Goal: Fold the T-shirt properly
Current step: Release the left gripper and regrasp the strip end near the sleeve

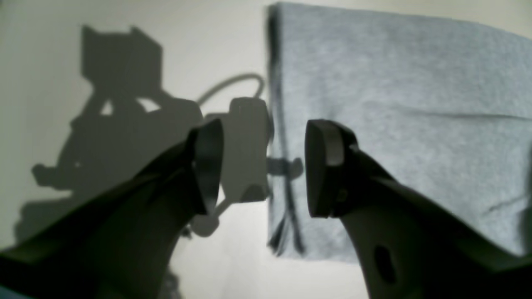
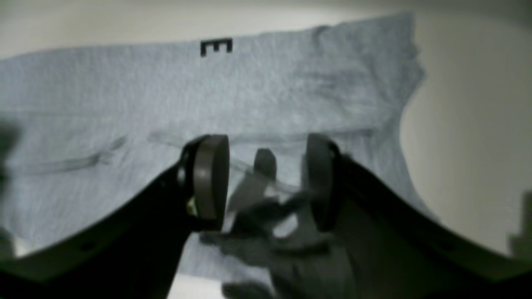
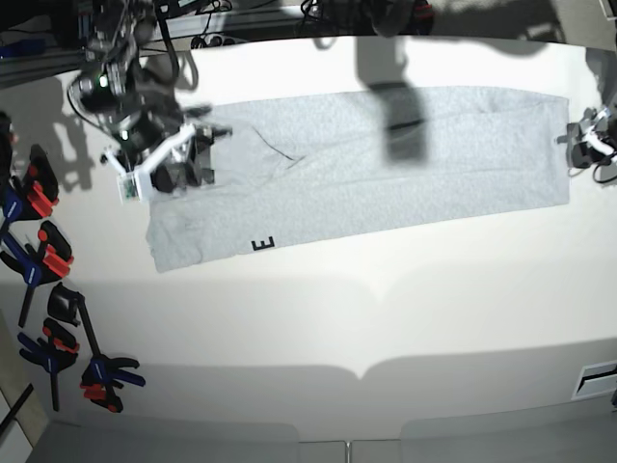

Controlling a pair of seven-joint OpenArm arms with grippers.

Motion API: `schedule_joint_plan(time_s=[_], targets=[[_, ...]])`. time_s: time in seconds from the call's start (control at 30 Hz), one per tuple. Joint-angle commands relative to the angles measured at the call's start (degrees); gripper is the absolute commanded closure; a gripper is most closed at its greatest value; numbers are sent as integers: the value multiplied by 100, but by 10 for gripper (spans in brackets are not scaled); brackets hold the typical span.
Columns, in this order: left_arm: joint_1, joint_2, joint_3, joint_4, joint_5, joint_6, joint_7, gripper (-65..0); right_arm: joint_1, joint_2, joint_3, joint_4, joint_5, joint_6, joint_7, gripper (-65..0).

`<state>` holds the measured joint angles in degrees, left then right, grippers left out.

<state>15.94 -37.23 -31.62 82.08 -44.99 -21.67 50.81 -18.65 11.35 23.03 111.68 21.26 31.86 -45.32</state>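
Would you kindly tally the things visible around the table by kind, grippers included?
T-shirt: 1
Grippers: 2, the left gripper and the right gripper
Spring clamps along the table edge: about 5, too bunched to be sure
Total: about 8

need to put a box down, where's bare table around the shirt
Widest bare patch: table in front of the T-shirt, below its near long edge. Crowded: the clamps along one table edge, the right gripper over the shirt's end, the left gripper at the other end.

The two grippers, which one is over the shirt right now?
The right gripper: it hangs open above the T-shirt at the end near the printed E. The left gripper sits just off the opposite edge.
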Motion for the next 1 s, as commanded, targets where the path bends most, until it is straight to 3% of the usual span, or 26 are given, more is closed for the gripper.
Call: schedule_joint_plan(time_s=[0.0, 0.17, 0.4, 0.6, 0.73, 0.97], targets=[[39, -153, -151, 74, -74, -101, -160, -297, -103, 55, 22, 280, 127, 33, 151, -286], [101, -98, -210, -358, -321, -426, -157, -297, -575, 55, 22, 920, 129, 31, 66, -286], [-313, 39, -210, -1821, -876, -1034, -96, -297, -599, 55, 22, 1331, 140, 31, -63, -286], [-662, 72, -210, -2811, -2020, -1786, 1034, -297, -595, 55, 22, 1360, 149, 31, -61, -286], [-660, 256, -210, -2844, -2555, -1833, 1722, -297, -595, 55, 22, 1360, 149, 28, -61, -286], [-675, 431, -208, -2841, -2601, -1833, 1438, -294, -595, 57, 22, 1360, 149, 31, -61, -286]])
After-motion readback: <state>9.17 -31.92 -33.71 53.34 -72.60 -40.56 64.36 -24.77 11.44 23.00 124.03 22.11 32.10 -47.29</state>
